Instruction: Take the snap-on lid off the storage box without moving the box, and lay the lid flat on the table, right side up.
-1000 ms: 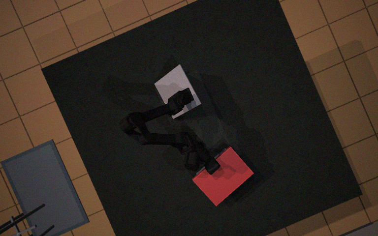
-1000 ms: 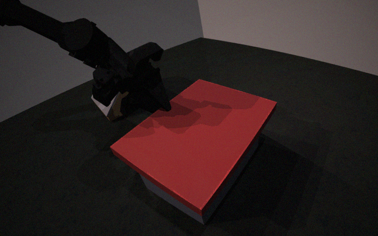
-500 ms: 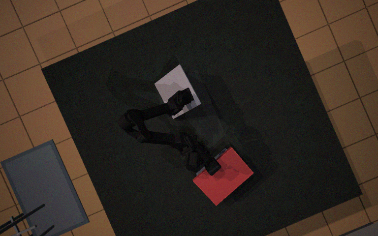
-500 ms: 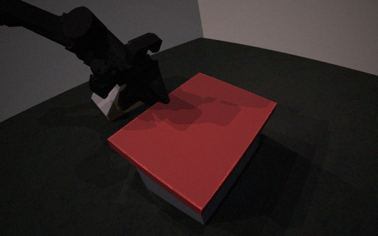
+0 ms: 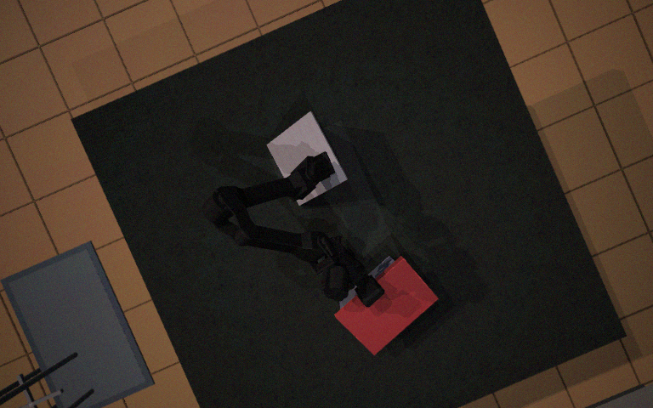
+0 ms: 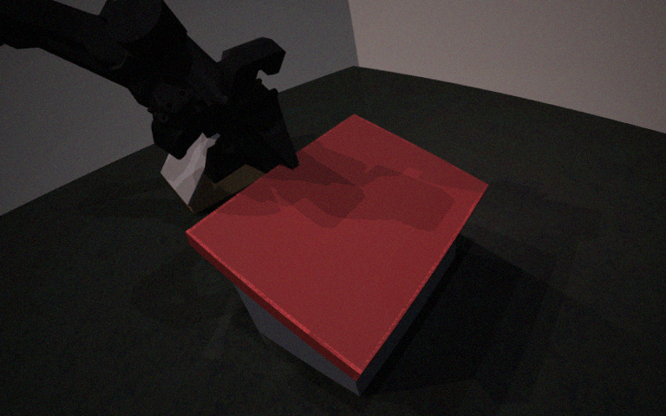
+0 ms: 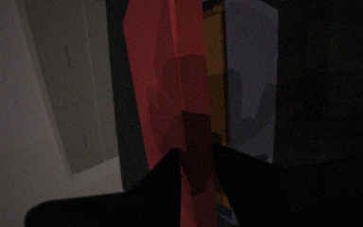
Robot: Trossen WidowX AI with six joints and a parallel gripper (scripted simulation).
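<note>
Lid (image 6: 338,255) tilted atop box (image 6: 294,338) on table (image 6: 540,146), end effector (image 6: 287,164) at lid's raised edge.
</note>
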